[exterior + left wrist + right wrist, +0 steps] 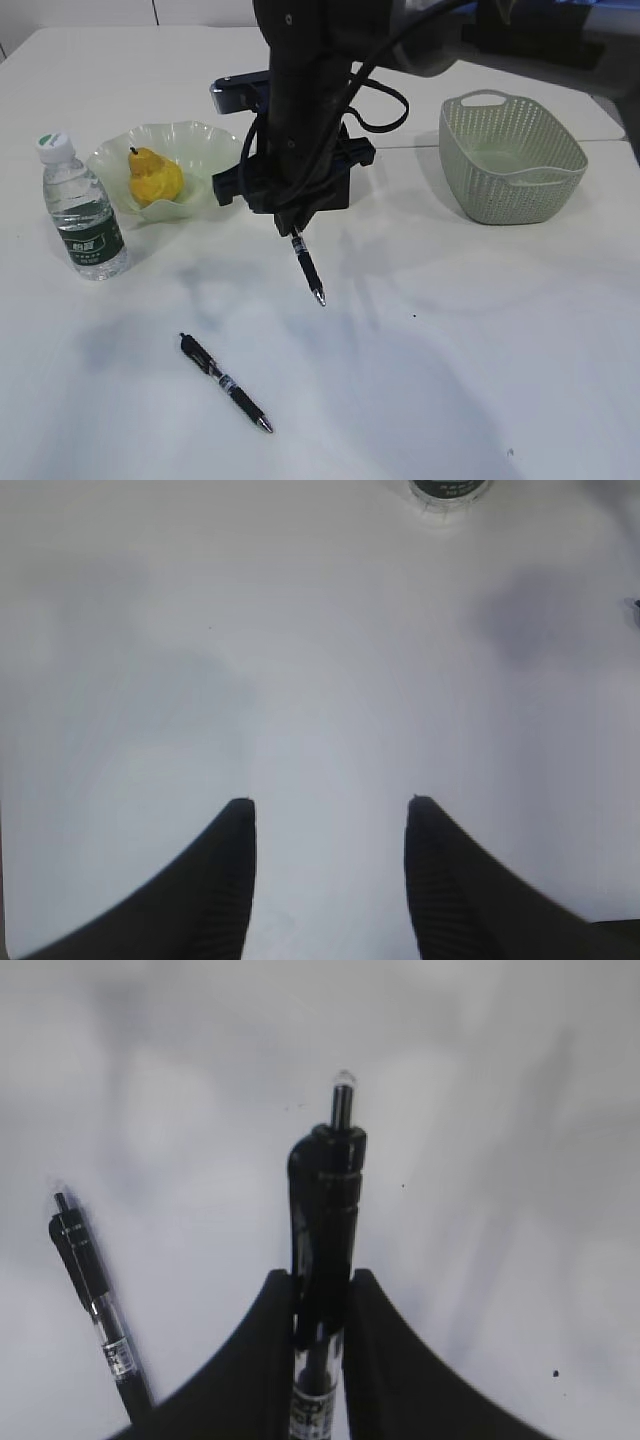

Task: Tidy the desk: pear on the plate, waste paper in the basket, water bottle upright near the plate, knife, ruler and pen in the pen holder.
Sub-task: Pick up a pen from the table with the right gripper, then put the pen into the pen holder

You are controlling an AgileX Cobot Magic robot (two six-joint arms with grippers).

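My right gripper [291, 226] hangs above the middle of the desk [450, 330], shut on a black pen [308, 268] that points down and towards the front. In the right wrist view the pen [325, 1210] sticks out between the fingers [375, 1360]. A second black pen [225, 382] lies flat on the desk at front left, seen as the pen [95, 1300] in the right wrist view. The yellow pear [154, 178] sits in the pale green plate [205, 140]. The water bottle [84, 210] stands upright left of the plate. My left gripper [332, 802] is open over bare desk. The pen holder is partly in view behind my right gripper; knife, ruler and waste paper are out of view.
The grey-green basket [512, 155] stands at the back right. The right arm's dark body [310, 90] blocks the middle back of the desk. The bottle [450, 488] shows at the top edge of the left wrist view.
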